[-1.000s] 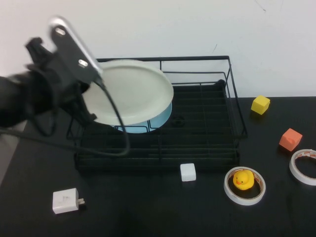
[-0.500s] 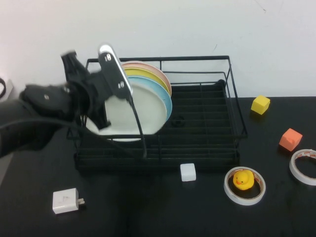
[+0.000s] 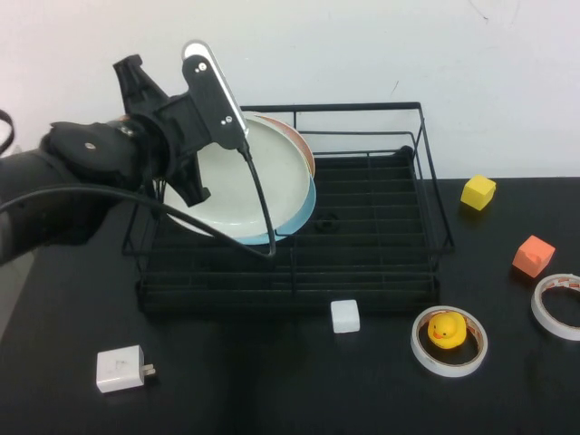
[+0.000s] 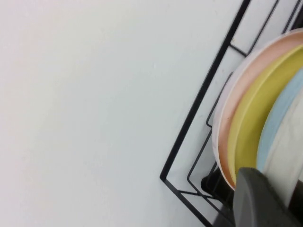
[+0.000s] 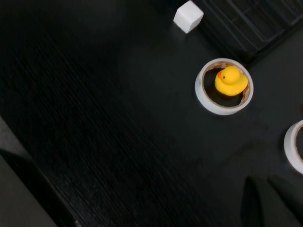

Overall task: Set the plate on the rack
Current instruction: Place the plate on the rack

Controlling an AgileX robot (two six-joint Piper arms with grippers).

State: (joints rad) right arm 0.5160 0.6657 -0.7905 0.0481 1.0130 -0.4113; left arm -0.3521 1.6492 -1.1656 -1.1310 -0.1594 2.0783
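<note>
The white plate (image 3: 249, 177) is held tilted above the left part of the black wire rack (image 3: 381, 245), in front of a light blue plate (image 3: 304, 210). My left gripper (image 3: 186, 177) is shut on the white plate's left rim. In the left wrist view a grey finger (image 4: 258, 198) presses the white plate (image 4: 286, 151), with the light blue (image 4: 277, 118), yellow (image 4: 255, 104) and pink (image 4: 236, 90) plates stacked behind it and the rack's rail (image 4: 203, 90) beside them. My right gripper (image 5: 267, 198) is shut and empty above the table, out of the high view.
A white cube (image 3: 344, 316) lies in front of the rack. A yellow duck (image 3: 443, 329) sits inside a tape roll (image 3: 449, 343). Another tape roll (image 3: 557, 306), an orange block (image 3: 533, 256), a yellow block (image 3: 478, 192) and a white charger (image 3: 121, 368) lie on the black table.
My left gripper has lowered the tilted white plate towards the rack, then raised it again in front of the light blue plate.
</note>
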